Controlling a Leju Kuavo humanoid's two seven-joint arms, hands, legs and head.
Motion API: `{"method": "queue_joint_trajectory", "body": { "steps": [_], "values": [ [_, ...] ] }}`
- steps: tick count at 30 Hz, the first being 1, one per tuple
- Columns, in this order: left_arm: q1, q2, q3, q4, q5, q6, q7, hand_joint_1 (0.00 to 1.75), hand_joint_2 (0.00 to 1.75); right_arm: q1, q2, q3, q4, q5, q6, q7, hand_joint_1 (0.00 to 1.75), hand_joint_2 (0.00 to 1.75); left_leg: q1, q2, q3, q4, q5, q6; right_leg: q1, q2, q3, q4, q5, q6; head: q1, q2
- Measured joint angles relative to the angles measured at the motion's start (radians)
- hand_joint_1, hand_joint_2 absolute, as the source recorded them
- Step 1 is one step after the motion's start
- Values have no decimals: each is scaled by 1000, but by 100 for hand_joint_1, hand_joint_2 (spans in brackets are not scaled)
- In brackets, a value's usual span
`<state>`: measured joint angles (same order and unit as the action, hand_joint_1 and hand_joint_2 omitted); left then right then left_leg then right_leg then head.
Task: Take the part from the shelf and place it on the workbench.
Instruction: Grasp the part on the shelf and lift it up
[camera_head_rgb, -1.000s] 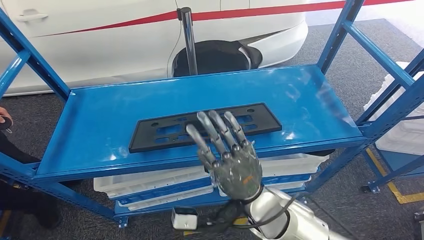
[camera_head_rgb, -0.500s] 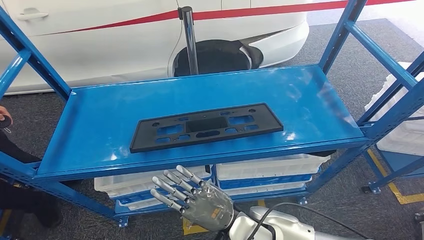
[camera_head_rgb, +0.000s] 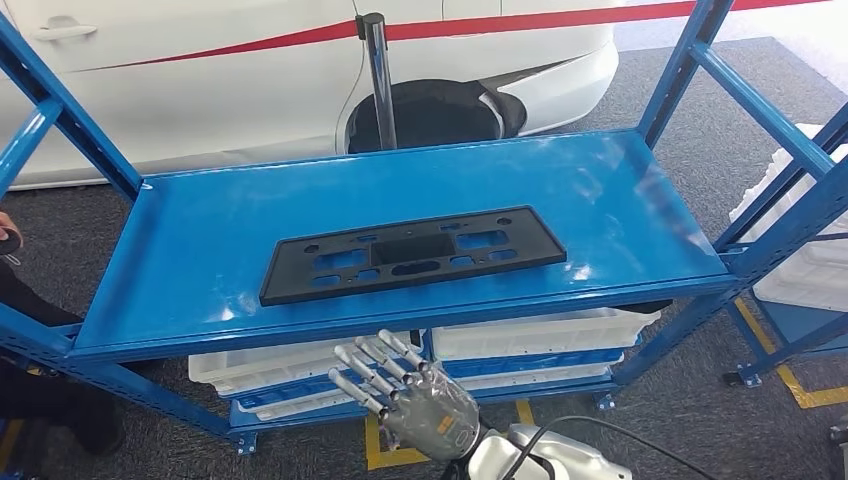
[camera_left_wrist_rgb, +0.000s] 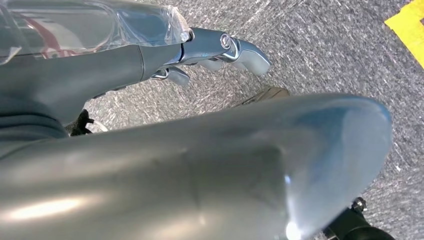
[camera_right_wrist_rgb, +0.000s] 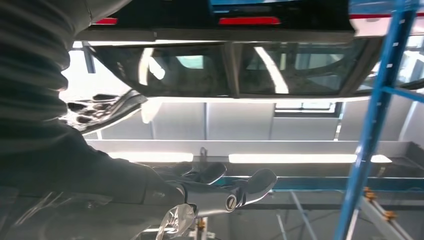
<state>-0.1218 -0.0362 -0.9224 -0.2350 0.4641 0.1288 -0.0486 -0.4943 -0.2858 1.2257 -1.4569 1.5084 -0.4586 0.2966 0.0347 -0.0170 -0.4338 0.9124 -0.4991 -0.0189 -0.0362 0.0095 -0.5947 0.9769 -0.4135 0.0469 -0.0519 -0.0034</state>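
The black part (camera_head_rgb: 412, 253) is seen lying flat on the blue shelf (camera_head_rgb: 200, 240), above and beyond the right hand (camera_head_rgb: 415, 400), well apart from it and untouched. That hand is held below the shelf's front edge with fingers spread and nothing grasped (white bins (camera_head_rgb: 540, 335) sit on the lower level just behind it). The left hand (camera_left_wrist_rgb: 215, 47) is seen over grey carpet (camera_left_wrist_rgb: 320, 45); it is released, not clenched.
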Motion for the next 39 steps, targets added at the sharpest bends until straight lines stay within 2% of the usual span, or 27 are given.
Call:
{"method": "queue_joint_trajectory", "body": {
  "steps": [9, 22, 28, 30, 32, 33, 34, 36, 37, 38, 39],
  "values": [
    [1, 0, 0, 0, 8, 6, -5, 0, 0, 34, -21, -122, 0, 0, -5, 13, 0, 175, 0, 0, 0, 0, 0, 0, 0, 0, 0, 0, 0, 0, 0, 0],
    [0, 0, 0, 0, 8, 1, -15, 0, 0, 55, -23, -194, 0, 0, -16, 1, 0, 175, 0, 0, -1, 3, -1, 1, -1, 0, 0, 0, 1, 1, 0, 0],
    [0, 2, 0, 0, 7, -3, -17, 0, 0, 68, -22, -212, 0, 0, -25, -17, 0, 175, -2, 0, -11, 22, -7, 15, -5, 0, -2, -2, 7, 10, 0, 0],
    [-1, 3, 0, 0, 7, -3, -17, 0, 0, 69, -21, -218, 0, 0, -25, -19, 0, 175, -4, 0, -16, 24, -3, 24, -6, 0, 1, -9, 13, 20, 0, 0],
    [-2, 3, 0, 0, 7, -3, -18, 0, 0, 70, -21, -224, -1, 0, -27, -19, 0, 175, -1, 1, -11, 5, 14, 38, -4, -1, 2, -17, 15, 31, 0, 0],
    [-3, 3, 0, 0, 7, -3, -18, 0, 0, 70, -20, -227, -1, 0, -28, -19, 0, 175, 2, 2, -7, -7, 23, 43, -3, -2, -5, -1, 4, 33, 1, 0],
    [-4, 3, 0, 0, 7, -3, -18, 0, 0, 71, -21, -229, -1, 0, -29, -19, 0, 175, 4, 3, -3, -16, 30, 47, -2, -3, -24, 39, -19, 34, 1, 0],
    [-4, 3, 0, 0, 7, -3, -18, 0, 0, 75, -21, -233, 0, 0, -31, -20, 0, 175, 3, 5, -2, -21, 31, 50, -2, -4, -88, 171, -75, 36, 2, 0],
    [-4, 3, 0, 0, 7, -3, -18, 0, 0, 79, -21, -234, 1, 0, -31, -20, 0, 175, 2, 5, 0, -20, 30, 51, -2, -4, -116, 225, -89, 37, 3, 0],
    [-4, 3, 0, 0, 6, -3, -18, 0, 0, 84, -21, -235, 2, 0, -32, -21, 0, 175, 2, 5, 2, -20, 28, 51, -2, -4, -128, 245, -83, 38, 3, 0],
    [-3, 3, 0, 0, 5, -4, -18, 0, 0, 87, -21, -236, 2, 0, -32, -22, 0, 175, 3, 3, 5, -20, 24, 48, -3, -4, -118, 221, -57, 38, 3, 0]
  ]
}}
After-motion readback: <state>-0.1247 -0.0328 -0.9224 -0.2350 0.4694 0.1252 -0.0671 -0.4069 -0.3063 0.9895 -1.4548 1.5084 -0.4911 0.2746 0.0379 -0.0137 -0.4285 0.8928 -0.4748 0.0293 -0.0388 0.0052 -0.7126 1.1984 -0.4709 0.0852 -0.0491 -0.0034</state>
